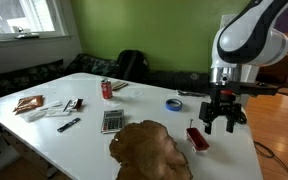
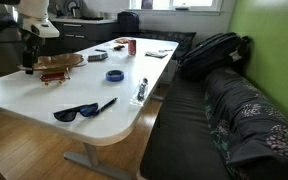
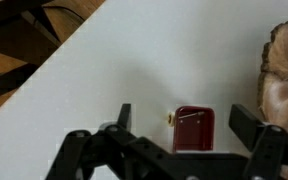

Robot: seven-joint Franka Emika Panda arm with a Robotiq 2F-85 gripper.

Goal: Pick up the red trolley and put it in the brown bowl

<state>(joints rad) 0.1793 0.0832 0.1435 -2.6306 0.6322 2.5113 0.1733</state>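
Observation:
The red trolley (image 1: pixel 196 138) is a small hollow red wagon standing on wheels on the white table, just beside the brown bowl (image 1: pixel 149 150). In the wrist view the trolley (image 3: pixel 193 128) lies between my spread fingers, with the bowl's wavy rim (image 3: pixel 284 70) at the right edge. My gripper (image 1: pixel 221 124) hangs open a little above the trolley and to its side, holding nothing; it shows in the wrist view (image 3: pixel 184 125) too. In an exterior view the gripper (image 2: pixel 28 66) is above the trolley (image 2: pixel 54 76) near the bowl (image 2: pixel 62 62).
On the table stand a red soda can (image 1: pixel 107 89), a calculator (image 1: pixel 112 121), a blue tape roll (image 1: pixel 173 104), a marker (image 1: pixel 68 124) and snack packets (image 1: pixel 29 103). Sunglasses (image 2: pixel 76 112) lie near the table edge. A backpack (image 2: pixel 214 52) sits on the bench.

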